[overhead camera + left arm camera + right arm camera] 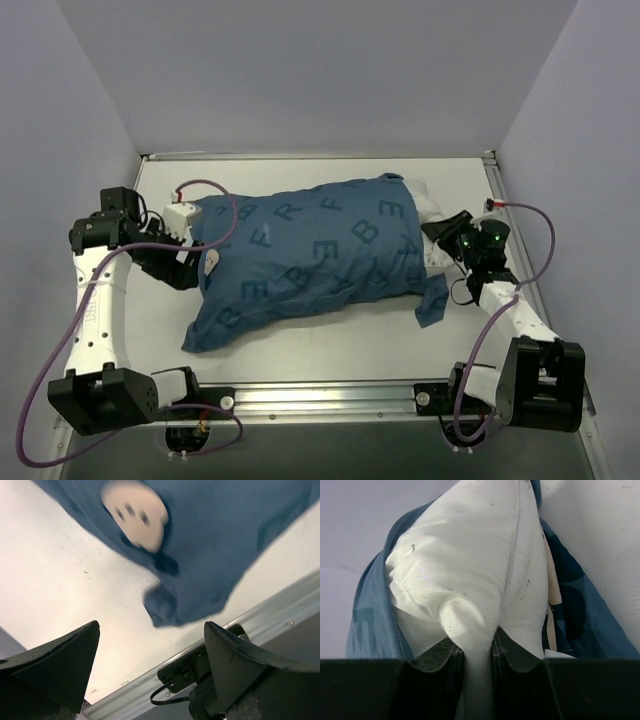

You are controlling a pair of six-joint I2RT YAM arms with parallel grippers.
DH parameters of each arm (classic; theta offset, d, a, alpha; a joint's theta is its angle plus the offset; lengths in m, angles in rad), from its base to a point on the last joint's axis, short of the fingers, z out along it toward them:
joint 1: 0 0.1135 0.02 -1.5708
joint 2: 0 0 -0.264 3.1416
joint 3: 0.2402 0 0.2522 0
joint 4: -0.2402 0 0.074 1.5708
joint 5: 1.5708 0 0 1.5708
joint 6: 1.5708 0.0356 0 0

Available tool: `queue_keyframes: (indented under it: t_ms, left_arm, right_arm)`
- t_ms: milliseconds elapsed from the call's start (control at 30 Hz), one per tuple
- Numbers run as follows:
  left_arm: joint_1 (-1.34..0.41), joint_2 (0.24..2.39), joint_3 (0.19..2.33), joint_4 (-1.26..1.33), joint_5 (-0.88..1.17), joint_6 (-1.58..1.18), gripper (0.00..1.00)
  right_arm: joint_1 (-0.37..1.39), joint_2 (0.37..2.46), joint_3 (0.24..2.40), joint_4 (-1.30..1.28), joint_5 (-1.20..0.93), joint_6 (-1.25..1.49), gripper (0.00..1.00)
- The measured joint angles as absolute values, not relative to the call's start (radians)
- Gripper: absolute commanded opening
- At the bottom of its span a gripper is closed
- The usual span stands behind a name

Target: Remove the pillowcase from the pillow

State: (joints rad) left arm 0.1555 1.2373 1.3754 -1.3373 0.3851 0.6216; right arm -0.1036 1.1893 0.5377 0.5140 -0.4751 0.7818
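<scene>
The dark blue lettered pillowcase [310, 255] lies across the table with the pillow inside. The white pillow [428, 207] pokes out of its open right end. My right gripper [442, 243] is shut on a pinch of the pillow's white fabric [470, 570], held between its fingers [477, 662]; blue pillowcase edges [370, 620] sit on both sides. My left gripper [188, 268] is at the pillowcase's left end, open and empty. In the left wrist view it [150, 647] hovers above the table, with a pillowcase corner [167, 605] and a mouse face [135, 512] beyond its tips.
The white table [330, 345] is walled at the back and sides. A metal rail [320, 395] runs along the near edge, also seen in the left wrist view [280, 605]. A loose pillowcase flap [432, 300] lies near the right arm.
</scene>
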Motion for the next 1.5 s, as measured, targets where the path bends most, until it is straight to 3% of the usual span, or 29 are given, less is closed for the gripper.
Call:
queue_keyframes:
  t_ms: [133,333,600,633,700,733,767,1000,1267,1500]
  left_arm:
    - [0.116,1.24,1.212,-1.327,0.366,0.664,0.94]
    - [-0.129,1.25,0.984,-1.158,0.251,0.66,0.94]
    - [-0.096,1.328,0.933,-0.823,0.052,0.614,0.94]
    - [-0.096,1.333,0.922,-0.794,0.043,0.614,0.87]
    - [-0.096,1.335,0.884,-0.734,0.038,0.61,0.57]
    - [-0.095,1.336,0.865,-0.717,0.039,0.607,0.06]
    - [-0.094,1.337,0.849,-0.705,0.043,0.606,0.02]
    - [0.045,1.332,0.858,-0.647,0.063,0.606,0.02]
    - [0.311,1.326,1.074,-0.68,0.266,0.603,0.02]
    - [0.461,1.319,1.121,-0.691,0.141,0.625,0.02]
  right_arm:
    - [-0.115,1.17,0.489,0.515,-0.453,0.806,0.0]
    - [-0.096,1.233,0.458,0.588,-0.459,0.848,0.0]
    - [-0.088,1.269,0.488,0.601,-0.487,0.837,0.0]
    - [-0.086,1.275,0.492,0.602,-0.49,0.837,0.0]
    - [-0.084,1.282,0.496,0.602,-0.496,0.836,0.0]
    - [-0.084,1.285,0.498,0.601,-0.502,0.835,0.0]
    - [-0.084,1.287,0.503,0.599,-0.507,0.833,0.0]
    - [-0.14,1.283,0.561,0.516,-0.61,0.807,0.0]
    - [-0.281,1.214,0.588,0.407,-0.834,0.846,0.0]
    - [-0.408,1.187,0.692,0.408,-0.671,0.807,0.0]
